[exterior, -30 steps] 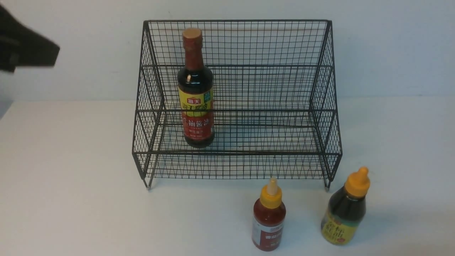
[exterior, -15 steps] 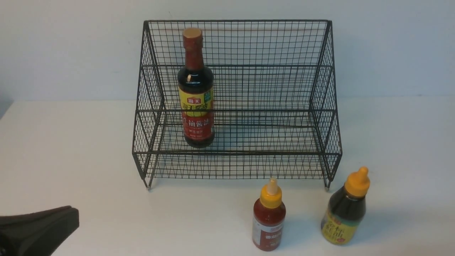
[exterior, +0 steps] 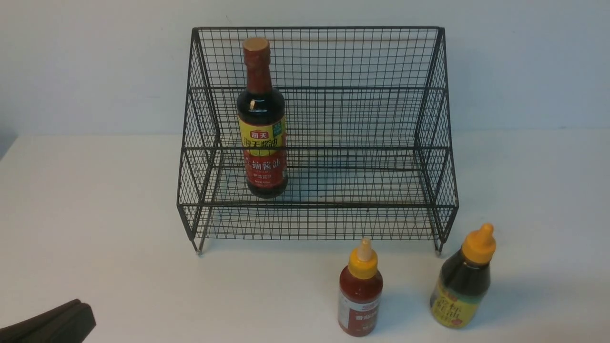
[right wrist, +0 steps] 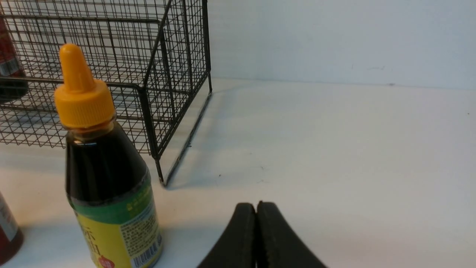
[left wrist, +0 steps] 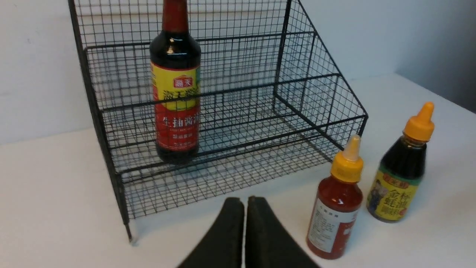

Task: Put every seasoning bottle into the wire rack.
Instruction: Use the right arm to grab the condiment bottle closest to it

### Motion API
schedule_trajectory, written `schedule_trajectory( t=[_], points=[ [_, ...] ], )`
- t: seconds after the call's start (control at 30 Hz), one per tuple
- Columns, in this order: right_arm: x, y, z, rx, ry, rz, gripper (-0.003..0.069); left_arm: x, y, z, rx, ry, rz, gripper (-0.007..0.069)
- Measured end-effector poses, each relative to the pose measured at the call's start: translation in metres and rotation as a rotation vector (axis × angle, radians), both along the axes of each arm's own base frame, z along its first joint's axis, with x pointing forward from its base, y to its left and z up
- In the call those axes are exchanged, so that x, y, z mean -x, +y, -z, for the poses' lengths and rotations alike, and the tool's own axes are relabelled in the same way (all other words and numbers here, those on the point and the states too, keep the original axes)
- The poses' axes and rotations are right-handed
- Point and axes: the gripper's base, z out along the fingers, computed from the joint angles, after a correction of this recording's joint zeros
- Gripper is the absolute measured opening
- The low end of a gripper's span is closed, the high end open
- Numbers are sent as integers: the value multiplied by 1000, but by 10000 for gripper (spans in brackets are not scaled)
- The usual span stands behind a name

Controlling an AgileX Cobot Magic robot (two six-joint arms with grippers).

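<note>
The black wire rack (exterior: 431,119) stands at the back of the table. The tall soy-sauce bottle (exterior: 262,124) stands upright on its lower tier, left of centre; it also shows in the left wrist view (left wrist: 175,89). The small red bottle (exterior: 360,290) and the squat dark bottle (exterior: 463,281) stand upright on the table in front of the rack's right half. My left gripper (exterior: 83,312) is shut and empty at the near left corner; in its wrist view (left wrist: 244,201) the red bottle (left wrist: 336,208) stands to one side. My right gripper (right wrist: 256,205) is shut and empty beside the squat bottle (right wrist: 108,178).
The white table (exterior: 95,200) meets a pale wall behind the rack. The rack's front feet rest on the table just behind the two loose bottles. The rack's upper tier and the right part of its lower tier hold nothing.
My left arm dropped from the upper left to the near left corner, then drew back further toward the frame edge. The bottles and rack have not moved.
</note>
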Motion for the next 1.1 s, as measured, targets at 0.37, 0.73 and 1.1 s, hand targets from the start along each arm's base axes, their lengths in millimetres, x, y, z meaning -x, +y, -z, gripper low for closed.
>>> schedule_trajectory(
  t=[0.37,0.73,1.1],
  points=[
    [0,0,0,0,0,0,-15,-11,22,42,-224,-75,-220,-5],
    [0,0,0,0,0,0,-15,-17,44,111,-221,80,-439,-5],
    [0,0,0,0,0,0,-15,-17,47,117,-225,90,-465,-5]
  ],
)
